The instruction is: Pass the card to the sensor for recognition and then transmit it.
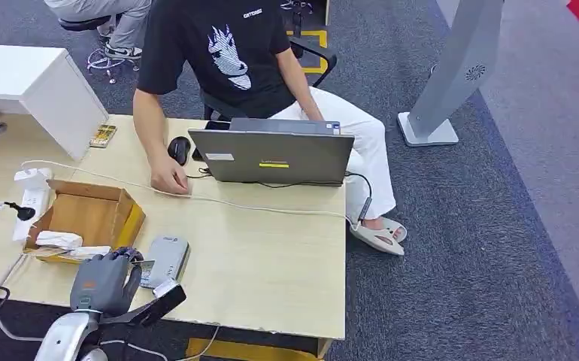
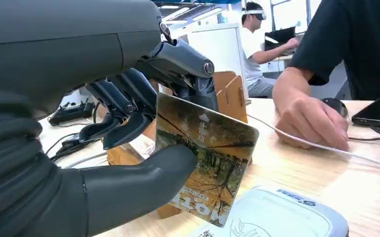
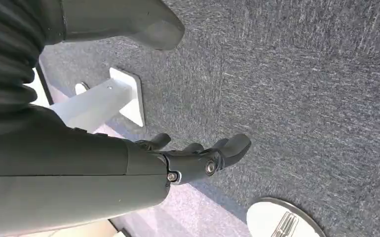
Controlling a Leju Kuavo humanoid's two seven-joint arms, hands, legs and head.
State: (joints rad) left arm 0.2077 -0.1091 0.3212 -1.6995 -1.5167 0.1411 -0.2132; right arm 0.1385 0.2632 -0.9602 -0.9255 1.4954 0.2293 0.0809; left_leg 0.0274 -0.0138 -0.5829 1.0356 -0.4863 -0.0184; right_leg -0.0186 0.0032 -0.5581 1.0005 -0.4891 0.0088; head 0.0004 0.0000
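Note:
My left hand hovers at the near left of the wooden table, pinching a picture card between thumb and fingers. The card stands on edge just above the near side of the grey-white card sensor, a flat rounded box. In the left wrist view the sensor lies right below the card's lower edge. My right hand hangs beside my body over the grey carpet, fingers spread and holding nothing.
An open cardboard box sits left of the sensor. A seated person rests a hand on the table by a mouse and laptop. A white cable crosses the table.

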